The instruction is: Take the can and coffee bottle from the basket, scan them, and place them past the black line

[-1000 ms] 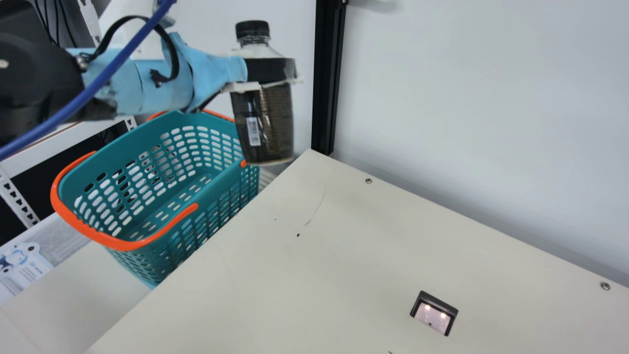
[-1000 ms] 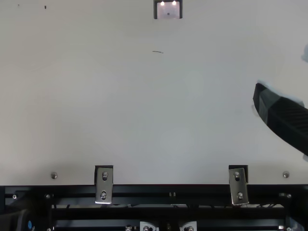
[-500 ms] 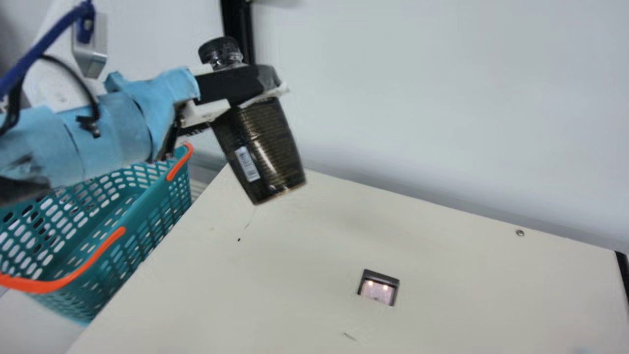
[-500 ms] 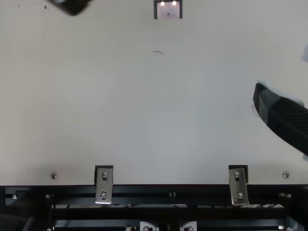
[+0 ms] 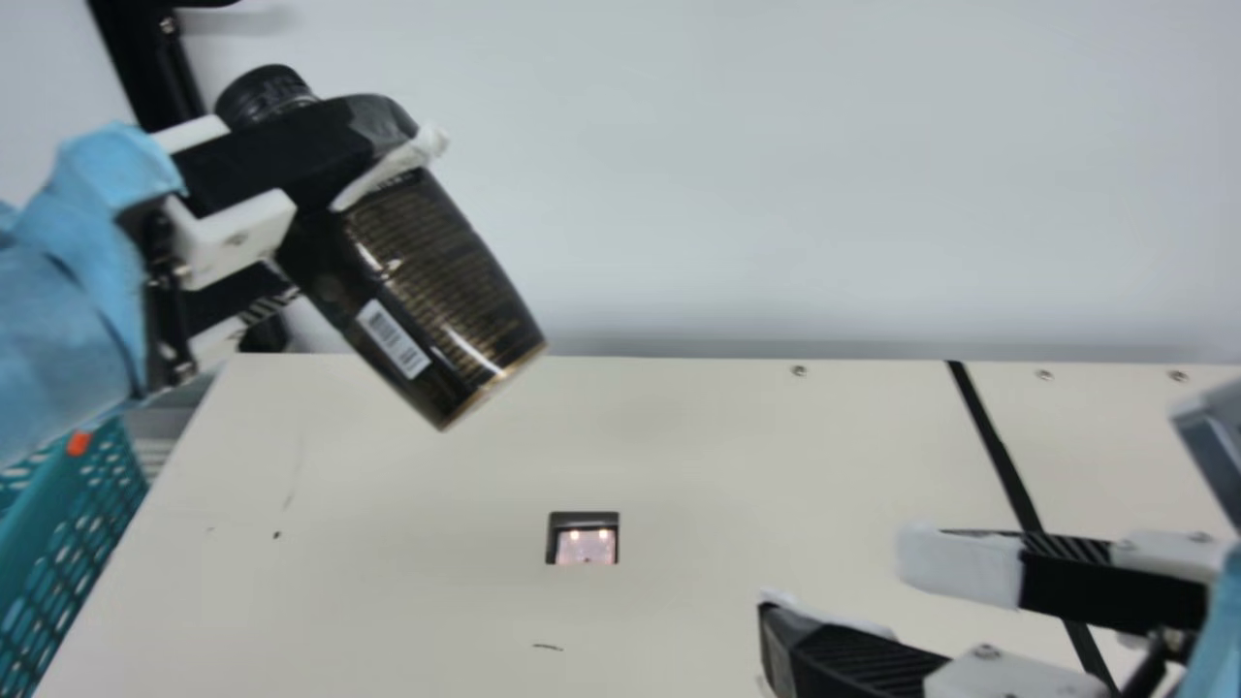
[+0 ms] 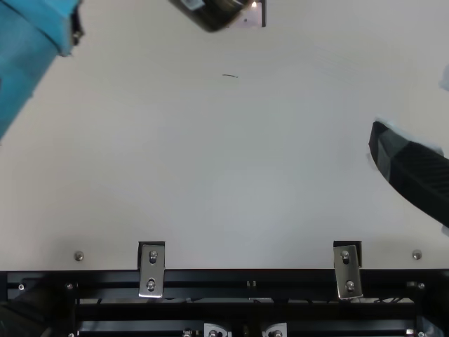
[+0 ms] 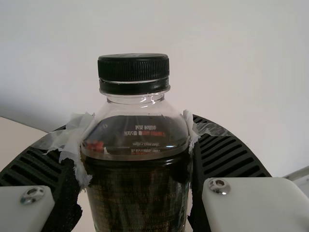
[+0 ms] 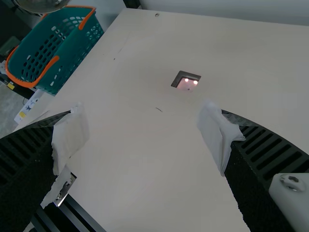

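My left gripper [image 7: 137, 135] has its 2 black ribbed fingers clamped on the sides of the dark brown coffee bottle with a black screw cap [image 5: 436, 281], held up off the cream table [image 5: 388, 611] in the left half of the main view; the bottle's long axis leans, cap to the upper left, base to the lower right; that base points roughly toward the small dark-framed scanner window with 2 lights [image 5: 586, 543], which lies below and right of it; in the top view the base end overlaps part of the window. The white barcode label [image 5: 393, 338] faces my neck camera, so I judge the next move is to carry the bottle over the window and roll that label down to the glass; too little roll could miss the read.

My right gripper [image 8: 145, 133] is spread, with nothing between its fingers; it sits at the main view's lower right, near the black line [image 5: 999, 456]; I judge my left arm is the 1 to scan. The teal perforated basket with orange handles [image 5: 73, 528] stands at the lower left; I cannot tell all it holds.
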Robot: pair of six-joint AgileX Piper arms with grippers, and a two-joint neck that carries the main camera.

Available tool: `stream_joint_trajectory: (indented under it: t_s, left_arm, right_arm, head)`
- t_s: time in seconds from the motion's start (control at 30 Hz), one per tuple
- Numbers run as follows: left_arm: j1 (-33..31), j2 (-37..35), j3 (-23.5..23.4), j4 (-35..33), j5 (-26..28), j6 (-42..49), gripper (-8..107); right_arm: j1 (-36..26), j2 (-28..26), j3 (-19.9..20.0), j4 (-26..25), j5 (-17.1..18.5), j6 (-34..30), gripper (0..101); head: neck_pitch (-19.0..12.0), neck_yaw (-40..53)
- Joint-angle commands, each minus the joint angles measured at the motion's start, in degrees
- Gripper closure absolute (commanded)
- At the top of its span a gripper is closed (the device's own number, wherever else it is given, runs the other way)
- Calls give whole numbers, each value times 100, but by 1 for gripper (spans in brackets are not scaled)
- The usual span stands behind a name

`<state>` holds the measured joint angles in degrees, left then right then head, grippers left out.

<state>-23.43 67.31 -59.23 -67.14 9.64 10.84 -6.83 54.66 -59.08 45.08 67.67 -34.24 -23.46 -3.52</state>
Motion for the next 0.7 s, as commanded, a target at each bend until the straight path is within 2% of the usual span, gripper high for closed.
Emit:
stream_joint_trajectory:
  t_s: [0.0,0.23,0.3,0.43,0.67]
  left_arm:
    - [-73,28,-34,-61,-10,33,89]
    - [-286,131,-131,-332,-5,131,89]
    - [-440,437,-398,-479,-66,187,89]
    - [-630,574,-528,-755,-22,231,89]
    - [-1008,677,-574,-1261,-16,311,89]
  right_arm:
    - [0,0,0,0,0,0,0]
    - [0,0,0,0,0,0,0]
    - [0,0,0,0,0,0,0]
    - [0,0,0,0,0,0,0]
    - [0,0,0,0,0,0,0]
  head:
    - [-94,-115]
    - [-94,-115]
    - [-94,-115]
    - [-94,-115]
    - [-94,-115]
